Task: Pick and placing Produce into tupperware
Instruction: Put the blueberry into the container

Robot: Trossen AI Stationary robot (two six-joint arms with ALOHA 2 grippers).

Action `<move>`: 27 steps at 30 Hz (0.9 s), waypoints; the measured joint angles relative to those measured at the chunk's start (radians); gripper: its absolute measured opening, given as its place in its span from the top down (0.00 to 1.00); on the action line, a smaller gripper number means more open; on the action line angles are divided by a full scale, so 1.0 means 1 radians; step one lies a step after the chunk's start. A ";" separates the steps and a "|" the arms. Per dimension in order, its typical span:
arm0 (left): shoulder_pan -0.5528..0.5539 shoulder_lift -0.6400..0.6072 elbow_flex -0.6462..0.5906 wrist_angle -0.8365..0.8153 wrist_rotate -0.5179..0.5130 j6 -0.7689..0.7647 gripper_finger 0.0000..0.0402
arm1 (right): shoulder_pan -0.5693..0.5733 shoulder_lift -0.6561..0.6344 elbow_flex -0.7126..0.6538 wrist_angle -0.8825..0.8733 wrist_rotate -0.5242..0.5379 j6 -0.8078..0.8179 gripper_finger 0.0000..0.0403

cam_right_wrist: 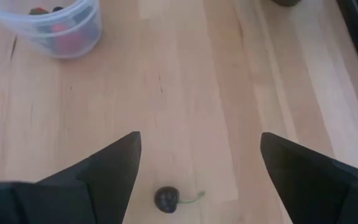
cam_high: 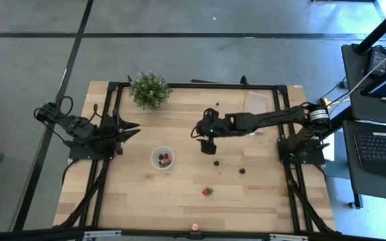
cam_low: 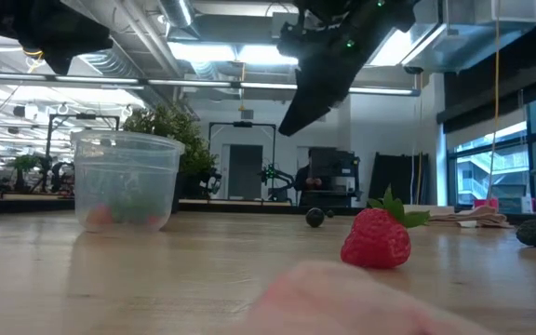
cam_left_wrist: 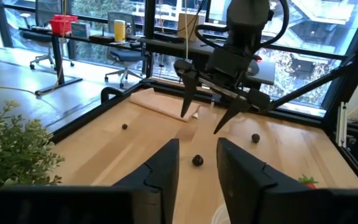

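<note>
- Nearest the low camera we see a pale blurred lump at the table edge, probably the small pinkish piece (cam_high: 195, 227) at the front edge in the high view; we can't identify it.
- Next back, one strawberry (cam_low: 377, 238) with a green top lies loose on the wooden table (cam_high: 139, 201), right of the tupperware.
- Tupperware (cam_high: 162, 158), a round translucent cup, stands left of centre; it holds some red and dark produce, count unreadable.
- Right gripper (cam_right_wrist: 197, 163) hovers above the table at mid-table, fingers spread wide, holding nothing. A dark stemmed cherry (cam_right_wrist: 166, 199) lies on the wood directly under the gap.
- Step, as we judge it: lining up a pick on that cherry. Next move calls for a straight descent, fingers either side of it, closing gently since it is round and may roll, then a carry left to the cup.
- Loose on the table we count four dark berries: the targeted cherry (cam_high: 217, 162), two to its front right (cam_high: 242, 171), one farther back (cam_high: 217, 104).
- Left gripper (cam_left_wrist: 197, 163) waits at the table's left side, fingers apart and empty, pointing toward the centre.
- Farthest back: one potted plant (cam_high: 150, 89) and one beige sheet (cam_high: 256, 102).
</note>
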 joint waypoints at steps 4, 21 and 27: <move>0.000 0.000 0.000 -0.012 0.000 0.000 0.73 | 0.002 0.000 0.000 0.000 0.000 0.016 0.18; 0.000 0.001 0.000 -0.023 -0.001 0.019 0.68 | 0.004 0.037 -0.002 -0.120 -0.001 0.496 0.18; 0.000 0.001 0.000 -0.024 -0.005 0.026 0.68 | 0.004 0.124 -0.002 -0.116 -0.002 0.618 0.18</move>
